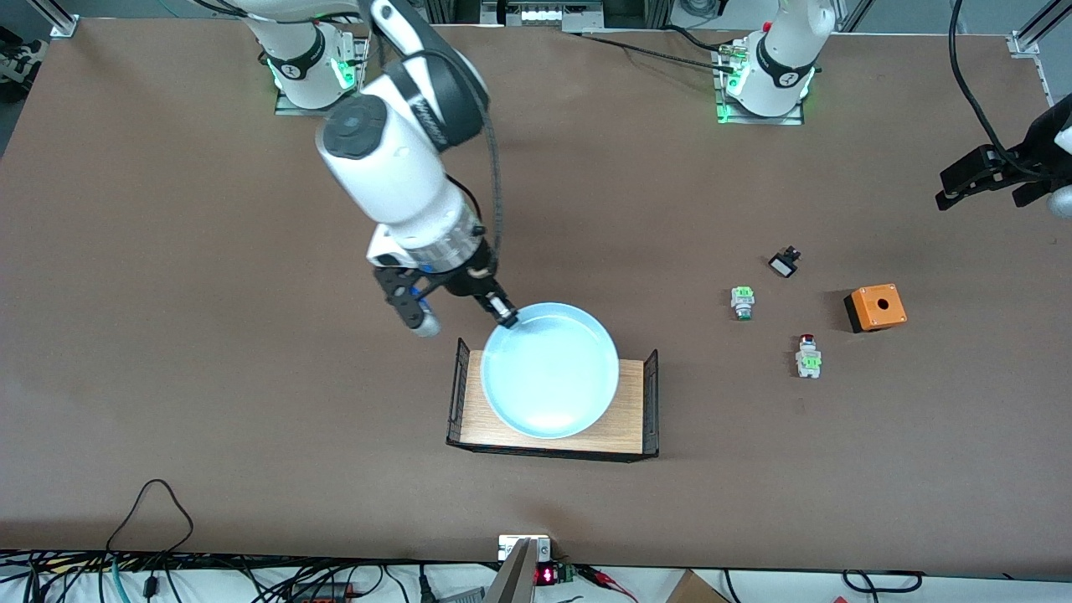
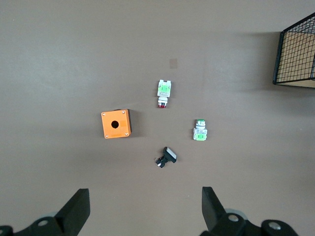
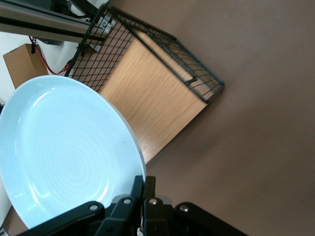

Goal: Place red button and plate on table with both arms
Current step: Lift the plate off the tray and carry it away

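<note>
Pale-blue plate (image 1: 550, 370) clamped at its 10 o'clock rim by right end effector (image 1: 505, 315), tilted to clear tray (image 1: 632, 419); left end effector (image 2: 142, 211), fingers apart, hovers over bare counter (image 1: 209, 335).

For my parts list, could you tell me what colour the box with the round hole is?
The box is orange on top, black-sided; clearest in the left wrist view.

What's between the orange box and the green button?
In the left wrist view, only bare table lies between the orange box and the green button.
</note>
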You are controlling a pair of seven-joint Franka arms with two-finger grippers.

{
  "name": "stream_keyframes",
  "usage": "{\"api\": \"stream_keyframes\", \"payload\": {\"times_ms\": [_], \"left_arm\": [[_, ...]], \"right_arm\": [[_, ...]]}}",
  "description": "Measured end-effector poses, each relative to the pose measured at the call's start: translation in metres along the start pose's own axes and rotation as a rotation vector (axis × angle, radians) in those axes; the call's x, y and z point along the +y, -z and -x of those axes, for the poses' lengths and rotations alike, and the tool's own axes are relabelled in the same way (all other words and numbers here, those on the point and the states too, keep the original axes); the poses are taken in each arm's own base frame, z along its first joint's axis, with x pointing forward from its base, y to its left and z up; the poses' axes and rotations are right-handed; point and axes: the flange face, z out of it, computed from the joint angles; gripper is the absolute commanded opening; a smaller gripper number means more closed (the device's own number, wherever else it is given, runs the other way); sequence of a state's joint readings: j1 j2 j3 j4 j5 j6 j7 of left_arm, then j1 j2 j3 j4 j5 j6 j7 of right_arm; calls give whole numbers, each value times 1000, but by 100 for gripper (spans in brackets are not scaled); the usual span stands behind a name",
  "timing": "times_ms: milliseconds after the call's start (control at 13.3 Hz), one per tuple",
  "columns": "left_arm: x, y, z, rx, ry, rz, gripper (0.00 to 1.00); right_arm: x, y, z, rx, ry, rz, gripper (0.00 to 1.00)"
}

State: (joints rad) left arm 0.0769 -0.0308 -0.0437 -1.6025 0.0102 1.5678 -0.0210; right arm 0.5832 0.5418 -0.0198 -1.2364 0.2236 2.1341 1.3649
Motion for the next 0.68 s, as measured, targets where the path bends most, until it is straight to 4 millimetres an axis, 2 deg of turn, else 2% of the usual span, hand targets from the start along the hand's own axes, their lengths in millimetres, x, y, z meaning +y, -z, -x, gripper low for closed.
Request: {"api": "stream_keyframes", "payload": {"times_ms": [75, 150, 225, 451, 676], "left_arm": [[0, 0, 0, 0, 0, 0, 100], [0, 0, 0, 0, -1, 0, 100], [1, 1, 0, 0, -1, 0, 100], [4, 1, 0, 0, -7, 0, 100], [5, 1, 0, 0, -8, 0, 100]], "right_arm": [[4, 18, -15, -22, 18, 13, 0], [12, 48, -42, -46, 52, 33, 0], [16, 60, -55, -51, 78, 44, 0], [38, 75, -93, -64, 184, 99, 0], [71, 80, -140, -97, 319, 161, 0]]}}
